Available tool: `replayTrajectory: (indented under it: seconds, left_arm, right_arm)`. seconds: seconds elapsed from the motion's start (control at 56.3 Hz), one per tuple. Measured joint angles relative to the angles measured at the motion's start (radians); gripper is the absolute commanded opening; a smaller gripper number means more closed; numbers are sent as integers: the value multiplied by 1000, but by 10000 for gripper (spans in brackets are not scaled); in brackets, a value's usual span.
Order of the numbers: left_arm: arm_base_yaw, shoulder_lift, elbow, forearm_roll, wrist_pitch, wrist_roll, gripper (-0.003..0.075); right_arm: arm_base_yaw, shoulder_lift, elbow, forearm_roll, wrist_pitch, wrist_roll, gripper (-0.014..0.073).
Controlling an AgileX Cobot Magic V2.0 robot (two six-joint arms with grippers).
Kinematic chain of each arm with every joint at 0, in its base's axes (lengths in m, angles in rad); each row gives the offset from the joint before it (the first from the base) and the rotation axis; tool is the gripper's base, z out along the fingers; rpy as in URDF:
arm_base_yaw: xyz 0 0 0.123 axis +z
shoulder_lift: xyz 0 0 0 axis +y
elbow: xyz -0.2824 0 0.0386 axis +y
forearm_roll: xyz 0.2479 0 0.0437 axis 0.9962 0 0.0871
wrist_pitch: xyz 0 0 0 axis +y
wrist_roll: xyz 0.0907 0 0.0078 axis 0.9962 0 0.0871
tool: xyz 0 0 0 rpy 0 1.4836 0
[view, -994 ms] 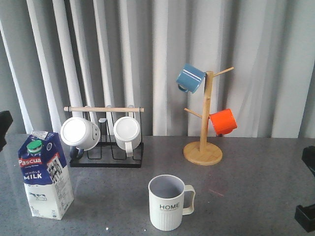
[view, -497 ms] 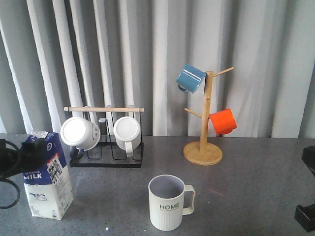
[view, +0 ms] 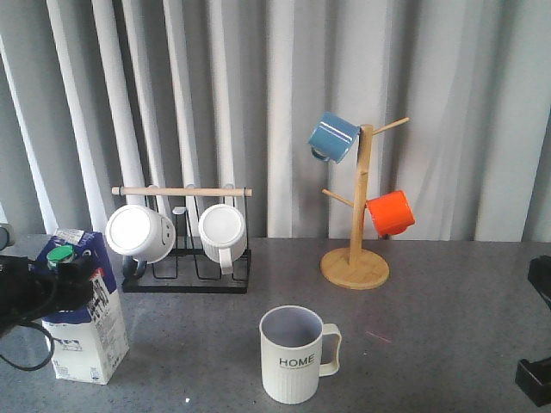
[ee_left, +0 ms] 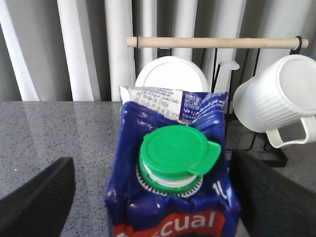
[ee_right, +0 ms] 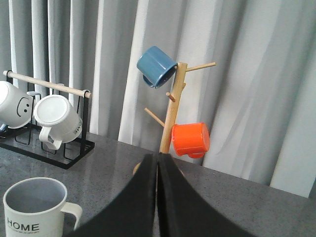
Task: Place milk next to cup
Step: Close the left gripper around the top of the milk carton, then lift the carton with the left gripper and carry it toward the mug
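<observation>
Standing at the table's front left, the milk (view: 79,314) sits between the spread fingers of the left gripper (ee_left: 148,202), untouched. Right of it, well apart, is the cup (view: 295,354). The right gripper (ee_right: 157,197) is pressed closed. Behind stands the mug rack (view: 184,241).
</observation>
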Motion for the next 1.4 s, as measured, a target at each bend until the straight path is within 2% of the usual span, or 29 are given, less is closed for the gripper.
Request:
replayTrajectory:
  seconds: [0.124,0.302,0.462,0.621,0.781,1.207,1.402]
  left_arm:
    - [0,18,-3,0,-6,0,522]
    - [0,42,-3,0,-5,0,326]
    - [0,44,-3,0,-12,-1,181]
    - [0,44,-3,0,-28,-1,90]
    - [0,44,-3,0,-28,-1,53]
    - [0,44,-3,1,-28,-51,55]
    - [-23,32,-3,0,7,-138,56]
  right_arm:
    - [0,0,0,0,0,0,-8]
    - [0,0,0,0,0,0,-8]
    - [0,0,0,0,0,0,-8]
    - [0,0,0,0,0,0,-8]
    - [0,0,0,0,0,0,-8]
    - [0,0,0,0,0,0,-8]
    - [0,0,0,0,0,0,-8]
